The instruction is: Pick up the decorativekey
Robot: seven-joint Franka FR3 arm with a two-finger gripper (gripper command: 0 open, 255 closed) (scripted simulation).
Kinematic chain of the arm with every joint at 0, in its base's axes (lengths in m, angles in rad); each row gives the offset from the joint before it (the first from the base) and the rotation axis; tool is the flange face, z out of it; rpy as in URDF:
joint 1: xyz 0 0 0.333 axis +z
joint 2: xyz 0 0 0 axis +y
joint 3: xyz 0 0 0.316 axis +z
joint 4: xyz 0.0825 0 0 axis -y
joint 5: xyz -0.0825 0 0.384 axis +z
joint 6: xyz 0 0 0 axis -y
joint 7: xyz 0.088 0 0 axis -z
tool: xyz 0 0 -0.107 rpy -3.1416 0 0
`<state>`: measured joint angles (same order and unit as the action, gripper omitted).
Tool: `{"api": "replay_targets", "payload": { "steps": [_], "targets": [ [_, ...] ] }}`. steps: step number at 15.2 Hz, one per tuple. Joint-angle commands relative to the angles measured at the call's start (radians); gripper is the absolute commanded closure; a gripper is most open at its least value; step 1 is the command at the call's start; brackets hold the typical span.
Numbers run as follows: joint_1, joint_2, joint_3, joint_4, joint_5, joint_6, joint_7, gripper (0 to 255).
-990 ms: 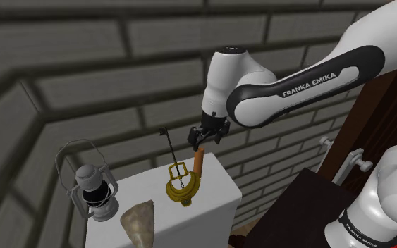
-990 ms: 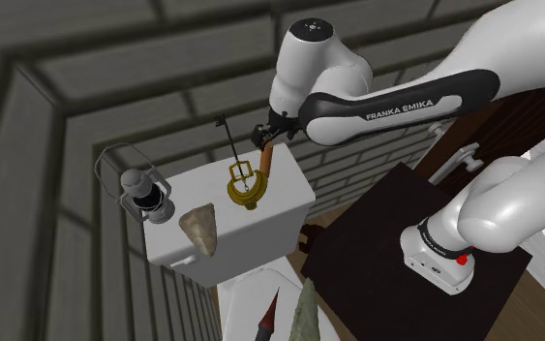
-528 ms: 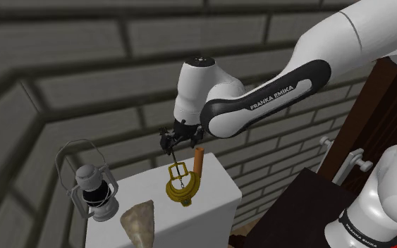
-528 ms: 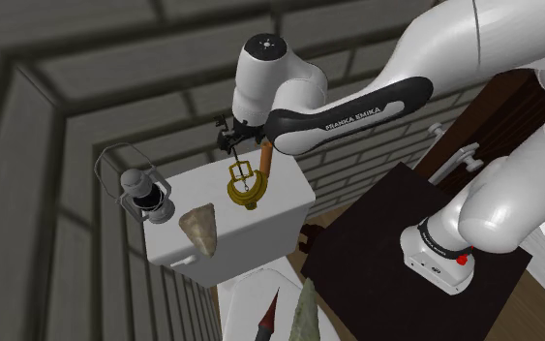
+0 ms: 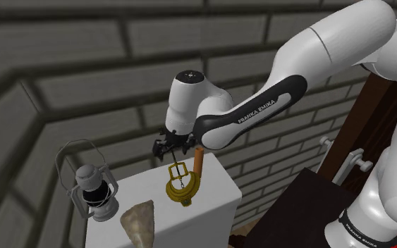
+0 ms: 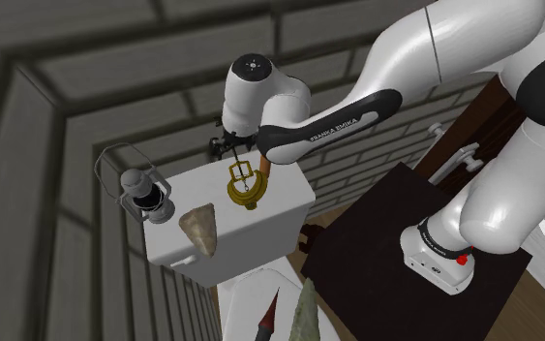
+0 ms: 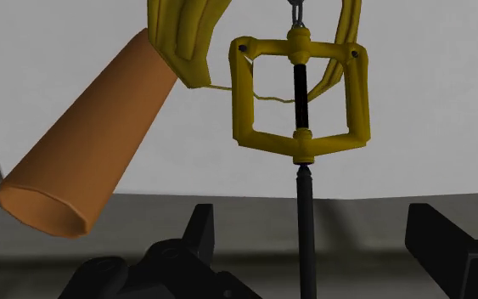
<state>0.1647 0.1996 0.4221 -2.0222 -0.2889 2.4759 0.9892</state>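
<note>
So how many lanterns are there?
1. The lantern stands on the white box, at its end toward the shoulder view's left, next to a beige stone. No other seems hidden.

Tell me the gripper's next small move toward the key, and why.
Probably shut the gripper on the decorative key now. In the wrist view its fingers stand open with the key's black shaft running roughly midway between them, touching neither. The yellow guard lies just ahead, and the orange cone sits off to one side, clear of the fingers.
</note>
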Motion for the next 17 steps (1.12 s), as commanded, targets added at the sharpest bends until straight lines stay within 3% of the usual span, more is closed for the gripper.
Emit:
{"api": "replay_targets", "payload": {
  "steps": [1,3,4,13,17],
  "targets": [
    [0.002,0.012,-0.005,-0.012,-0.014,0.023,0.011,0],
    [0.003,0.016,-0.006,-0.015,-0.018,0.029,0.014,0],
    [0.003,0.015,-0.006,-0.017,-0.017,0.030,0.014,255],
    [0.003,0.016,-0.006,-0.015,-0.018,0.029,0.015,255],
    [-0.004,-0.013,0.004,0.005,0.012,-0.015,-0.010,255]
  ]
}}
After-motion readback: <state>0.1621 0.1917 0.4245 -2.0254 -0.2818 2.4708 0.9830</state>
